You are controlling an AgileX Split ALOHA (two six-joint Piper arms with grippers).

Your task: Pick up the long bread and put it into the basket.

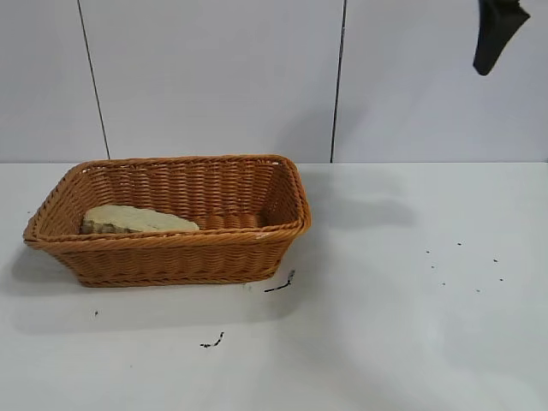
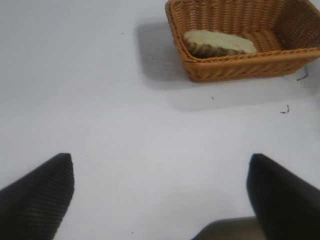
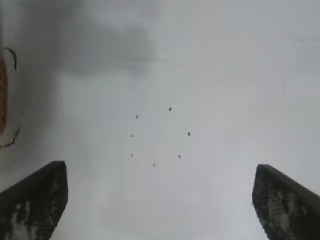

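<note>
I see the long bread [image 1: 137,220] already lying inside the basket [image 1: 287,184], at its left end, pale flat side up, so the job looks done. Left gripper [image 2: 160,192] is spread wide w/ nothing in it, hanging over bare table [image 1: 411,325] well apart from the basket. Right gripper [image 3: 160,200] is likewise wide apart & empty, raised high at the exterior view's top right. If I had to regrasp: the loaf prob light, soft-ish, crushable; I'd pinch across its mid-length, gently, ridges giving grip
</note>
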